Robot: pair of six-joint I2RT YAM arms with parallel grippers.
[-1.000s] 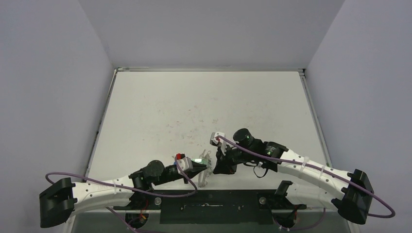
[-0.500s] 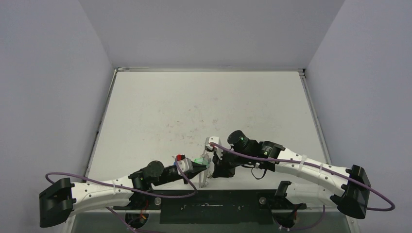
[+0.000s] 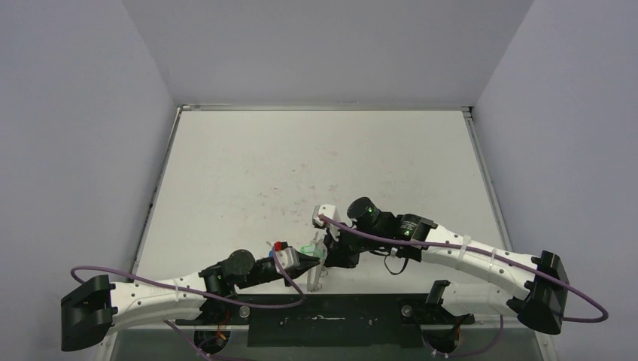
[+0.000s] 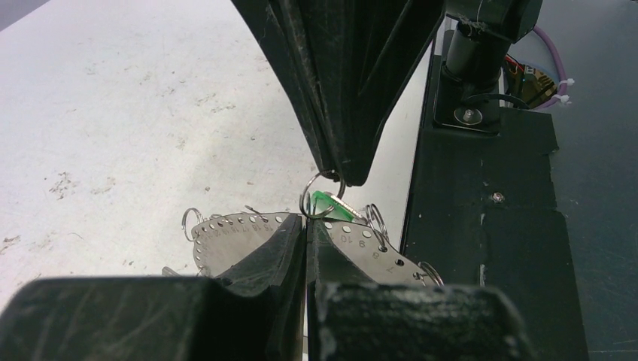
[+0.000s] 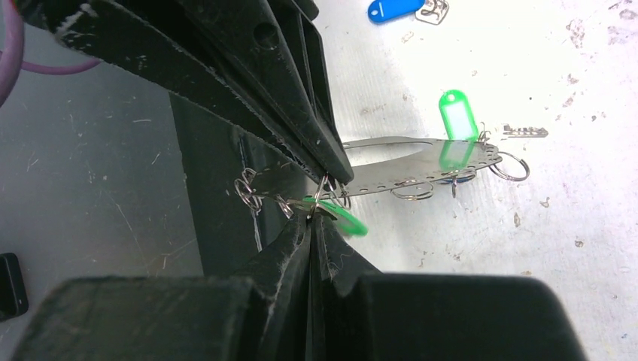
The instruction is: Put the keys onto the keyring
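While the two arms meet low over the near edge of the worktop (image 3: 316,165), the left gripper (image 4: 307,222) is clamped tight on the keyring (image 4: 226,233), a flat perforated metal hoop, pinching it by its rim. The right gripper (image 5: 312,214) faces it from the opposite side, its tips closed on a small ring (image 4: 303,200) right at the keyring's edge, very close to the left gripper's tips. A green key (image 5: 344,219) shows just behind that small ring; whether it hangs on it cannot be told. Other split rings (image 5: 510,167) dangle along the hoop's rim. A second green key (image 5: 457,113) sits by the keyring's far rim, and the blue key (image 5: 393,9) lies on the worktop well apart, farther out.
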